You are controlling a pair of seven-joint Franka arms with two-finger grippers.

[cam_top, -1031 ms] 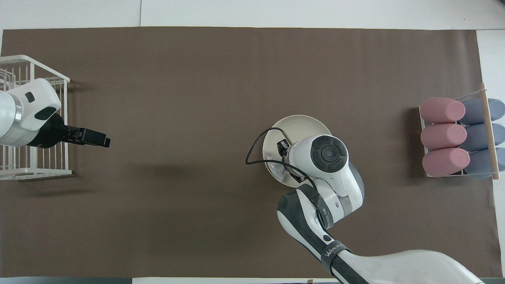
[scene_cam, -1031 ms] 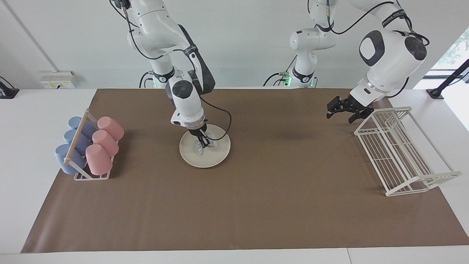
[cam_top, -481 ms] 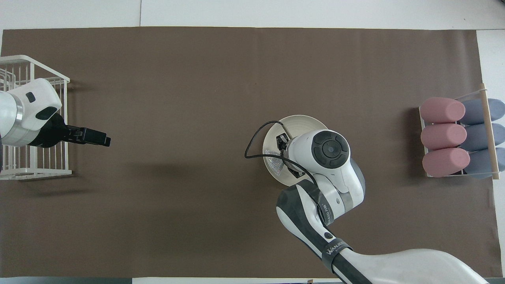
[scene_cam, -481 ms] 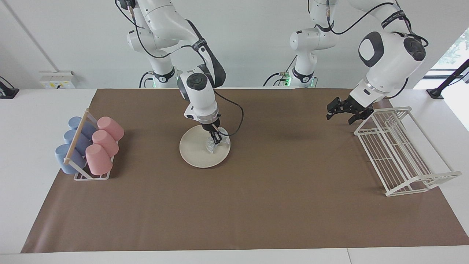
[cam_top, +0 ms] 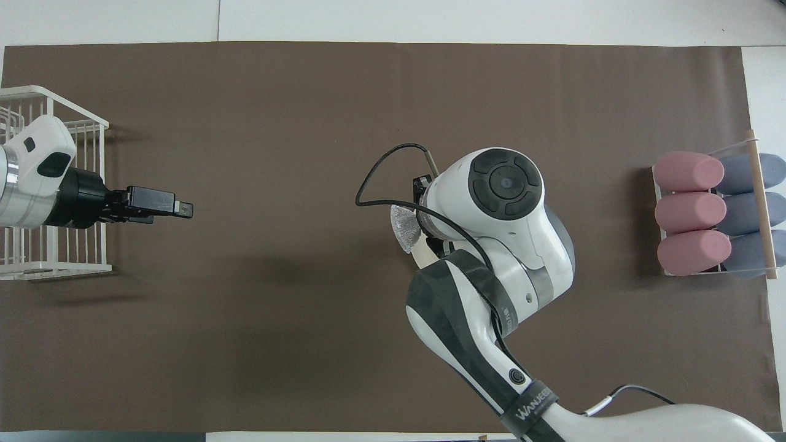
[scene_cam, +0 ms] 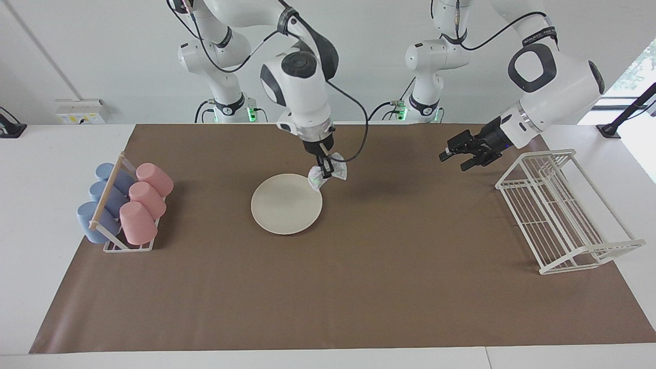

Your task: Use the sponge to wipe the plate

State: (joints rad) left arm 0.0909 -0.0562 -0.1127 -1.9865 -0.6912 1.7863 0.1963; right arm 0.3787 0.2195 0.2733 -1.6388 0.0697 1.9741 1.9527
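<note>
The cream-white plate (scene_cam: 286, 204) lies flat on the brown mat; in the overhead view only a sliver of it (cam_top: 424, 256) shows under the right arm. My right gripper (scene_cam: 324, 171) is shut on the silvery sponge (scene_cam: 314, 182) and holds it in the air over the plate's rim, on the side toward the left arm's end. The sponge does not touch the plate. It also shows in the overhead view (cam_top: 405, 226). My left gripper (scene_cam: 453, 158) is open and empty, in the air over the mat beside the wire rack; it also shows in the overhead view (cam_top: 183, 210).
A white wire dish rack (scene_cam: 558, 210) stands at the left arm's end of the table (cam_top: 49, 184). A cup holder (scene_cam: 125, 205) with pink and blue cups lying in it stands at the right arm's end (cam_top: 712, 215).
My right gripper has lifted the sponge off the plate and carried it up and toward the left arm's end. My left gripper has moved a little out from the wire rack.
</note>
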